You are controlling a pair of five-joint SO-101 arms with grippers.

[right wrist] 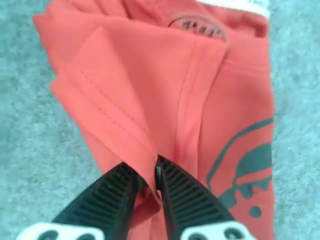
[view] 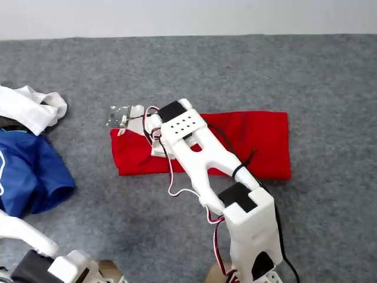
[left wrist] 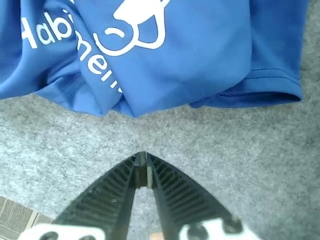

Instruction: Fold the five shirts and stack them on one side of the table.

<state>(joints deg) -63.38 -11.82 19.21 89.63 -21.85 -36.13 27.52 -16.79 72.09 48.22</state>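
fingers (right wrist: 110,192) of the right gripper (right wrist: 155,172) clamped on a raised fold of the red shirt (right wrist: 235,100), cloth pinched between the ribbed pads. the red shirt lies mid-table as a long folded strip, and the pinch is at its left end in the high view. right arm (view: 200,153) stretches from the near edge diagonally over the strip, wrist bent down onto the cloth. left gripper (left wrist: 142,167) has its fingers pressed together on nothing, tips over bare grey table (left wrist: 240,150). blue shirt (left wrist: 200,50) is crumpled just ahead of those tips, not touching them. in the high view the blue shirt sits at the left edge with a white shirt (view: 29,106) bunched right behind it. left arm (view: 35,247) is low at the near-left corner.
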